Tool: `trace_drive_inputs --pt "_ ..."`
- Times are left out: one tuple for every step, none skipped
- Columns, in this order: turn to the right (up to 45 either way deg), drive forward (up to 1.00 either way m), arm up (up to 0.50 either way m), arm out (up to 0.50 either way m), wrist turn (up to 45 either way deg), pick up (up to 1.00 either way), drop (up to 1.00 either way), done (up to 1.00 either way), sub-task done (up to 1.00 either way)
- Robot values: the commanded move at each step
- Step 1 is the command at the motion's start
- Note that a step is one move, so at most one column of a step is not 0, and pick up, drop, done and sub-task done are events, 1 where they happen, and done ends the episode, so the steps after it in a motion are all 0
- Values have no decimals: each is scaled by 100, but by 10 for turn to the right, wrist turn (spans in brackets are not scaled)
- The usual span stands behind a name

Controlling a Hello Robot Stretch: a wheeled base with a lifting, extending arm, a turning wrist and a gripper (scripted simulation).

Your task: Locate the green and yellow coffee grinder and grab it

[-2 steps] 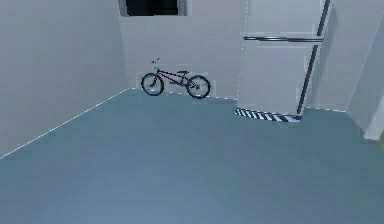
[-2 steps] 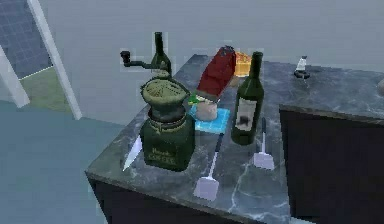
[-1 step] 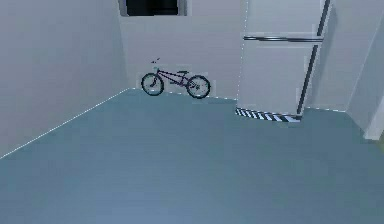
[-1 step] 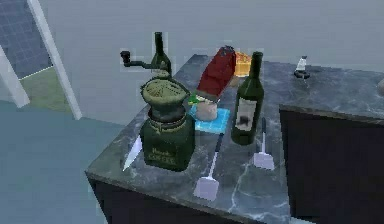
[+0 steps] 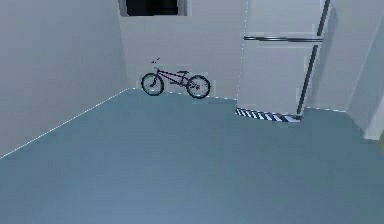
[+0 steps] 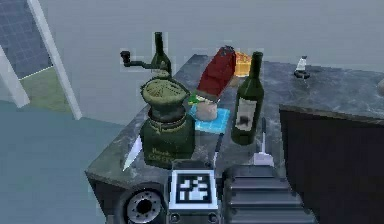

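Observation:
A green coffee grinder (image 6: 165,122) with a yellowish-green domed top and a dark crank stands on the grey stone counter (image 6: 330,92), near its front corner in the arm side view. At that view's bottom edge I see a white marker square and, left of it, the gripper's dark body (image 6: 145,207), just below the counter's front edge and under the grinder. The gripper's far end is not made out, so I cannot tell whether it holds anything.
On the counter are a dark wine bottle (image 6: 247,100), a second bottle (image 6: 158,52) behind the grinder, a red bag (image 6: 214,76), a knife (image 6: 133,152) and a small shaker (image 6: 300,68). The forward view has open blue-grey floor, a bicycle (image 5: 175,82) by the wall and a fridge (image 5: 285,55).

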Motion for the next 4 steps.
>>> trace_drive_inputs --pt "0 0 0 14 0 0 0 0 0" --pt "0 0 0 0 450 0 0 0 0" --pt "0 0 0 0 450 0 0 0 0" --pt "0 0 0 0 450 0 0 0 0"
